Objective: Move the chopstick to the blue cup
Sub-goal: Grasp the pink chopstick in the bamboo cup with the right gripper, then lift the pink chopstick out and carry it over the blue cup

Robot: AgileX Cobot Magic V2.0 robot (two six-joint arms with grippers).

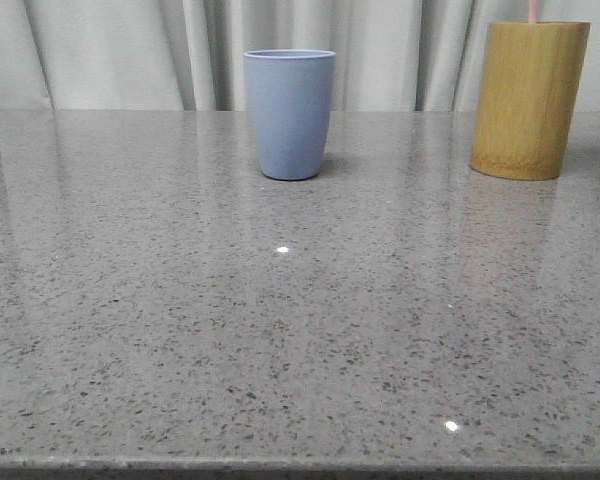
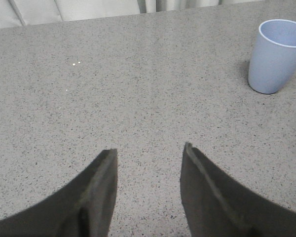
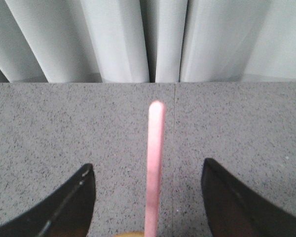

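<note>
The blue cup point(image 1: 290, 113) stands upright at the back middle of the table; it also shows in the left wrist view point(image 2: 276, 56). A pale pink chopstick point(image 3: 155, 168) rises between the open fingers of my right gripper point(image 3: 148, 170), apart from both. Its tip just shows above the bamboo holder point(image 1: 529, 98) in the front view, as a pink sliver point(image 1: 533, 10). My left gripper point(image 2: 149, 149) is open and empty over bare table, left of and nearer than the blue cup. Neither gripper shows in the front view.
The yellow-brown bamboo holder stands at the back right of the grey speckled table point(image 1: 280, 330). White curtains point(image 1: 130, 50) hang behind the table's far edge. The table's front edge runs along the bottom of the front view.
</note>
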